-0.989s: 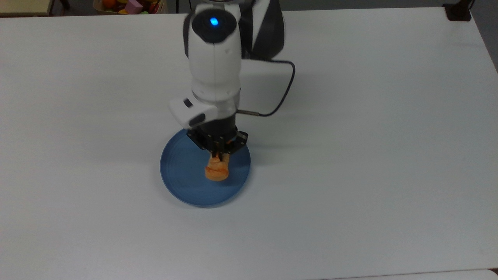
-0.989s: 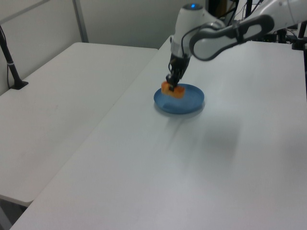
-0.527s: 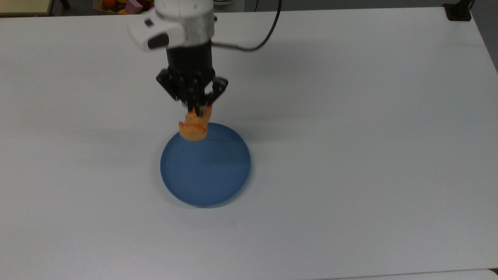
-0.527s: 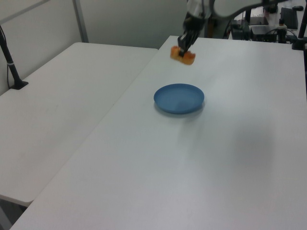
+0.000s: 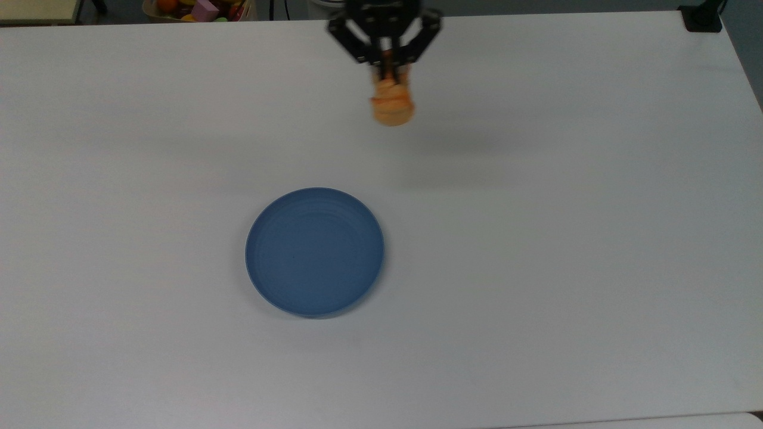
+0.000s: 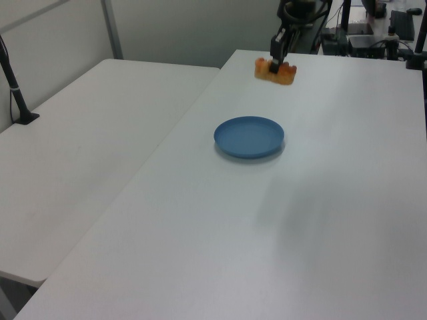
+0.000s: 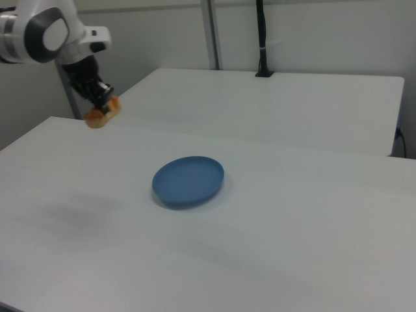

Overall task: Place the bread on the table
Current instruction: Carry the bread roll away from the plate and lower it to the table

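The golden-orange bread [image 5: 391, 102] [image 6: 275, 71] [image 7: 101, 115] hangs in the air, held around its middle by my gripper [image 5: 386, 72] [image 6: 277, 63] [image 7: 101, 102], which is shut on it. It hovers above the white table [image 5: 536, 250] [image 6: 320, 220] [image 7: 273, 247], near the far edge in the top view, well clear of the blue plate [image 5: 315, 251] [image 6: 249, 137] [image 7: 188, 180]. The plate has nothing on it.
A bin of colourful toys [image 5: 199, 8] sits beyond the table's far edge at the top view's upper left. A second white table [image 6: 87, 147] [image 7: 273, 107] adjoins this one. A black post [image 7: 261, 39] stands on it.
The gripper has carried the bread up off the plate, then away toward the far edge and to the top view's right. The plate has stayed where it was.
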Available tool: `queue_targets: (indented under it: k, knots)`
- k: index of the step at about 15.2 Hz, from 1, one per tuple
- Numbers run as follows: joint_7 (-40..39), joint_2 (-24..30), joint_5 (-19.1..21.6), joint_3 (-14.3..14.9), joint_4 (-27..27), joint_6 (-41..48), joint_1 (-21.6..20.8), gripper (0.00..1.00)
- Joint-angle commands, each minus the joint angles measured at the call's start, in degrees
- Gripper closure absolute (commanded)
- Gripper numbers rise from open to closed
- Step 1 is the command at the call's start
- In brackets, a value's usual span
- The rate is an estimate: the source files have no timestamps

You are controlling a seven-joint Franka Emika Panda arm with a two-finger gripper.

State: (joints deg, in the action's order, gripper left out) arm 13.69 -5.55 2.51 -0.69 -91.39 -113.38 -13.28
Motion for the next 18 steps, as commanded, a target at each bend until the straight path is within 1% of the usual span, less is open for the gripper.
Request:
queue_targets:
  k: [1,2,3,5,7,8,9,10,11,13,14,18]
  knots:
    - [4.23,2.29,0.75,-6.76,-3.53,1.05,-0.17,1.00]
    - [5.11,2.38,0.75,-8.61,-3.97,1.58,-0.25,1.00]
    - [6.78,2.30,0.75,-10.89,-4.84,2.02,-1.39,1.00]
    - [10.03,1.86,0.75,-12.75,-6.69,1.24,-3.94,1.00]
    - [11.80,1.16,0.75,-14.60,-7.92,0.97,-4.39,1.00]
    - [12.15,0.28,0.66,-16.17,-8.27,0.97,-4.39,1.00]
    - [12.68,-0.51,0.66,-16.80,-8.28,0.97,-4.47,1.00]
    - [13.46,-2.26,0.48,-16.89,-8.28,0.79,-6.04,1.00]
    - [14.17,-3.58,-0.04,-16.89,-8.54,-0.51,-6.67,1.00]
    - [15.40,-5.95,-0.40,-16.89,-10.64,-4.98,-7.63,1.00]
    - [15.67,-8.06,-0.92,-16.89,-11.69,-7.79,-8.51,1.00]
    - [19.35,-12.99,-3.46,-16.89,-11.97,-9.40,-10.44,1.00]
